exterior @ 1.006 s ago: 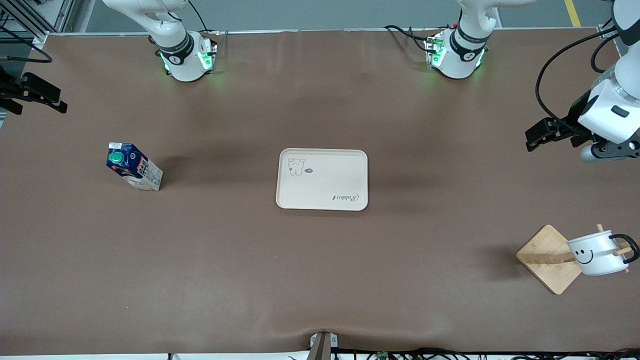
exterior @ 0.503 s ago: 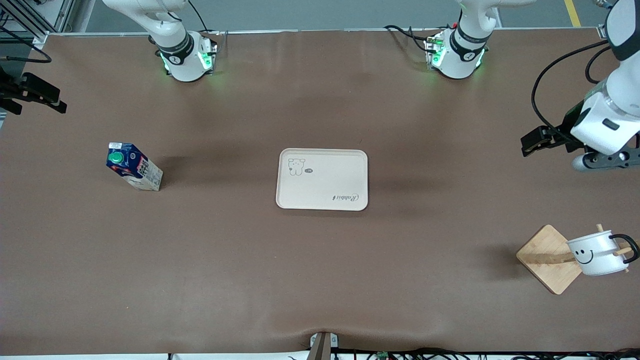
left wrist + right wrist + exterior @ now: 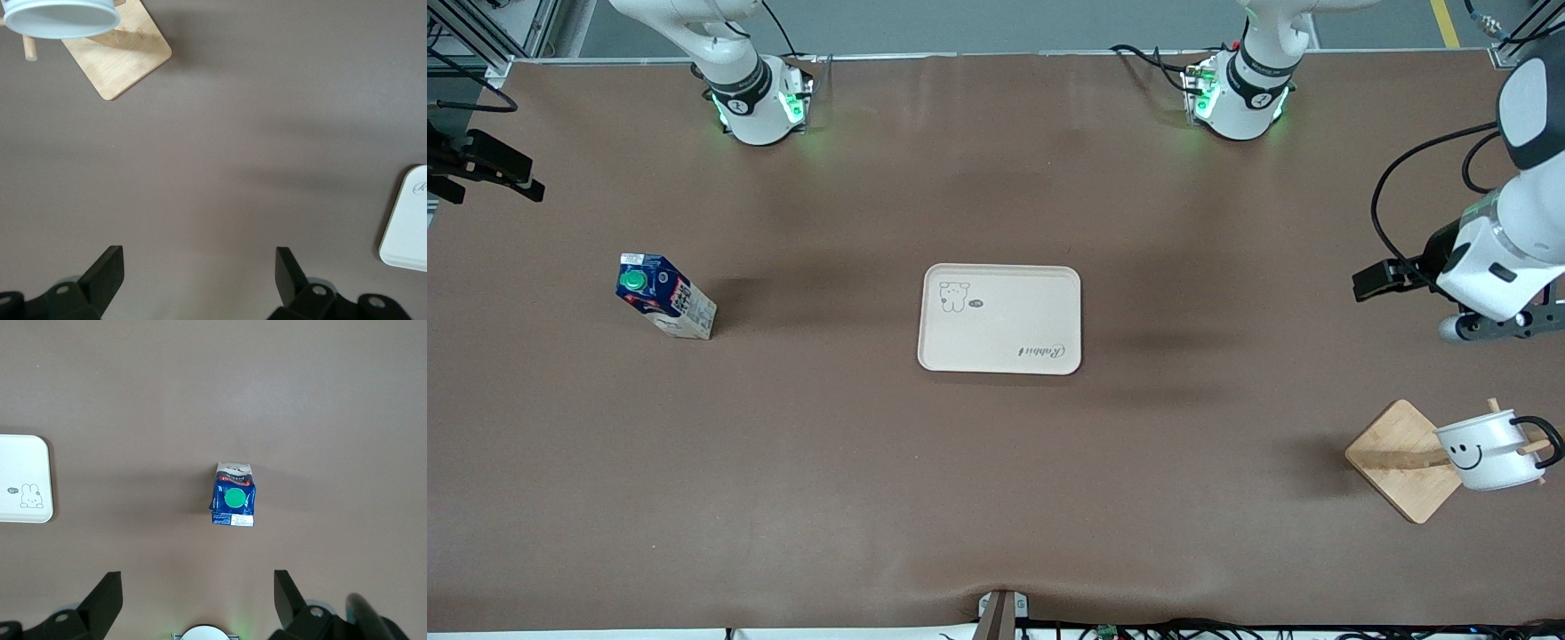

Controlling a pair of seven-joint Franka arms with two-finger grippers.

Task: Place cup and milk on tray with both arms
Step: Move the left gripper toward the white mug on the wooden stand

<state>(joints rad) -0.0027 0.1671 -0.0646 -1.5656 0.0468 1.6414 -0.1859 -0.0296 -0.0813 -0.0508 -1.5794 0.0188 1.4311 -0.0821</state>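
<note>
The cream tray [image 3: 1000, 318] lies at the table's middle, bare; its edge also shows in both wrist views [image 3: 408, 227] [image 3: 23, 479]. The blue milk [image 3: 665, 296] carton stands toward the right arm's end, with its green cap up [image 3: 232, 500]. The white smiley cup [image 3: 1485, 449] hangs tilted on a peg of a wooden stand [image 3: 1400, 458] toward the left arm's end [image 3: 63, 17]. My left gripper [image 3: 1368, 284] [image 3: 198, 252] hovers open over bare table between tray and stand. My right gripper [image 3: 511, 173] [image 3: 197, 577] hangs open, high over the table's edge near the milk.
The wooden stand's square base [image 3: 123, 57] rests on the brown table cover [image 3: 996, 489]. Both arm bases [image 3: 760, 102] [image 3: 1240, 98] sit along the edge farthest from the front camera. A small clamp [image 3: 1000, 613] sits at the edge nearest the front camera.
The left gripper has moved over the table toward the cup's stand. The right arm, milk, cup and tray have stayed put.
</note>
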